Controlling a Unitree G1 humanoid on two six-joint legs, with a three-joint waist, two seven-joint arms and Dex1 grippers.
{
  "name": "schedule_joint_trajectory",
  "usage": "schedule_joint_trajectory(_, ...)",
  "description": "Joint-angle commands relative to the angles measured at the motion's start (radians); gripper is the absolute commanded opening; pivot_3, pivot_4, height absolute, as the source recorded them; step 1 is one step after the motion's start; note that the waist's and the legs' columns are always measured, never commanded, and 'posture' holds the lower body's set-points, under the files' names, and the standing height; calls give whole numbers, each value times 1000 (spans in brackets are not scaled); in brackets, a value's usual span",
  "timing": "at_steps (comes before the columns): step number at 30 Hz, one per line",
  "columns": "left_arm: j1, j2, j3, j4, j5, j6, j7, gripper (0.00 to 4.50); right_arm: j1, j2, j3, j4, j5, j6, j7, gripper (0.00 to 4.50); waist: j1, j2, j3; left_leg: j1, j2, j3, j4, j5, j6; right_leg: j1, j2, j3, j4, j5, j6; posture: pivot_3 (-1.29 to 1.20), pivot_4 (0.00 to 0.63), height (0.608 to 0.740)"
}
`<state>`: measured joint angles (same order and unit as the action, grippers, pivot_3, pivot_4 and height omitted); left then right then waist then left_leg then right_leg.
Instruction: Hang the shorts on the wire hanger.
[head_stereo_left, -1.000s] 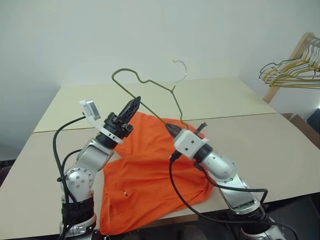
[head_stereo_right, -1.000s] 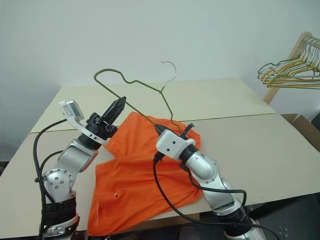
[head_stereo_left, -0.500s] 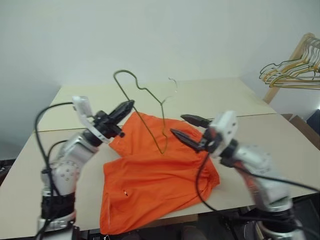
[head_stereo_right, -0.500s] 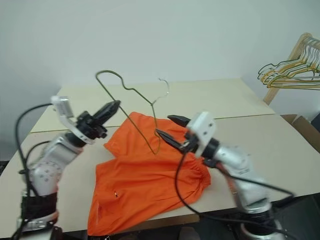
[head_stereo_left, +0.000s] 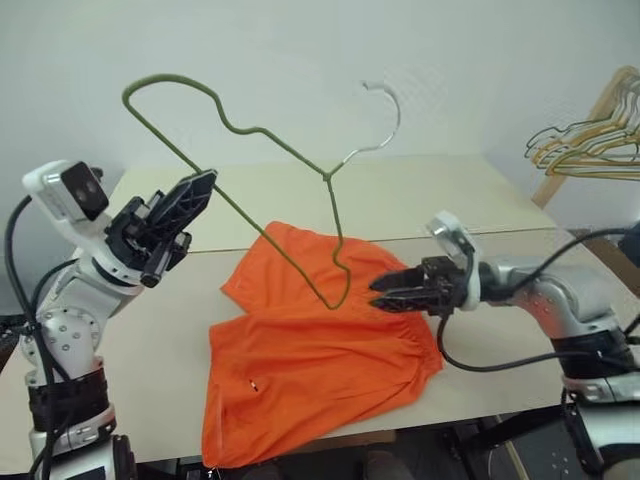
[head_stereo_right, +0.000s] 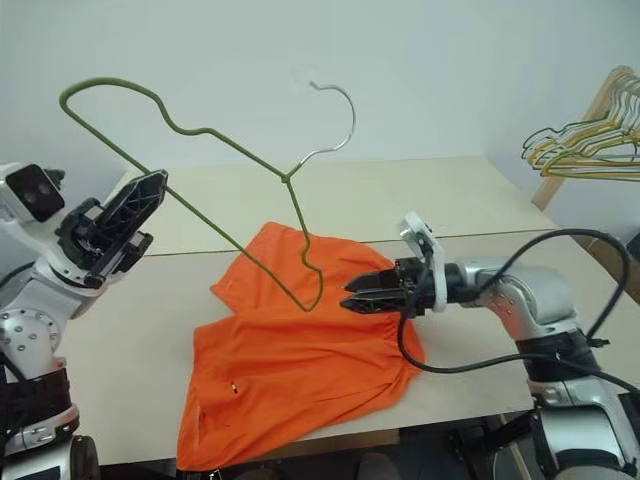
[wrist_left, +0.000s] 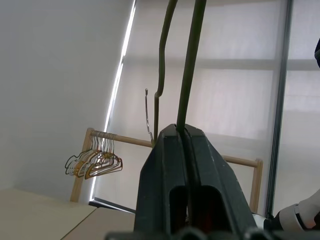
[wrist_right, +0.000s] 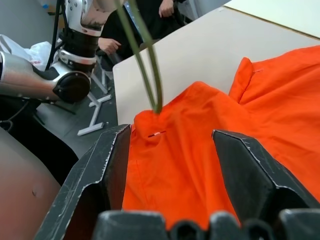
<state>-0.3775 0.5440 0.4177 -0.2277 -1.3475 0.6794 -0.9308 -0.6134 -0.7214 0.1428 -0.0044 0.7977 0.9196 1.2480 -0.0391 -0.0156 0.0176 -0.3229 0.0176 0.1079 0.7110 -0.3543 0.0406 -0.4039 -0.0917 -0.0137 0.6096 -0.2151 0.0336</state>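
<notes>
Gripping the wire hanger (head_stereo_left: 250, 140) at upper left, left gripper (head_stereo_left: 190, 195) pinched on its wire, right gripper (head_stereo_left: 385, 293) spread at centre right over the orange shorts (head_stereo_left: 310, 370), table (head_stereo_left: 520, 270) beneath.

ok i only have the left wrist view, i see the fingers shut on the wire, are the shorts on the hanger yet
Observer: no, the shorts lie spread on the table, with no cloth over the wire hanger.
Operator: where's the hanger relative to them
Observer: the left fingers hold it up tilted, and its low corner dips to the cloth near the waistband. I can't tell if it touches.
Operator: and the right side
Observer: the right fingers stand open at the waistband edge, not closed on the cloth.
</notes>
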Motion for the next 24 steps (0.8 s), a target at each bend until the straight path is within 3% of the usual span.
schedule_joint_trajectory(1, -19, -20, -5, -39, 1, -23, 9, 0, -36, 37, 4, 8, -17, -5, 12, 3140, 5, 0, 0, -1, 0, 0, 0, 0, 0, -1, 0, 0, 0, 0, 0, 19, 0, 740)
schedule_joint_trajectory(10, -26, -57, -20, -52, -3, -17, 20, 0, -64, 129, -3, -15, 17, 51, -4, 3140, 2, 0, 0, -2, 0, 0, 0, 0, -1, -1, 0, -2, 0, 0, 0, 13, 0, 740)
schedule_joint_trajectory(18, -32, -64, -32, -49, 9, -21, 10, 0, -70, 142, 22, -28, 7, 66, 14, 3140, -1, 0, 0, -2, 0, 1, 0, 1, -2, -1, 0, -2, 0, 0, 0, 10, 0, 740)
schedule_joint_trajectory(21, -34, -66, -34, -45, 13, -23, 9, 0, -72, 145, 21, -25, 8, 67, 19, 2557, -2, 0, 0, -2, 0, 1, 0, 1, -2, -1, 0, -2, 0, 0, 0, 6, 0, 740)
schedule_joint_trajectory(24, -33, -67, -37, -44, 15, -24, 8, 0, -72, 149, 18, -29, 9, 75, 20, 1572, -2, 0, 0, -2, 0, 1, 0, 1, -2, -1, 0, -2, 0, 0, 0, 7, 0, 740)
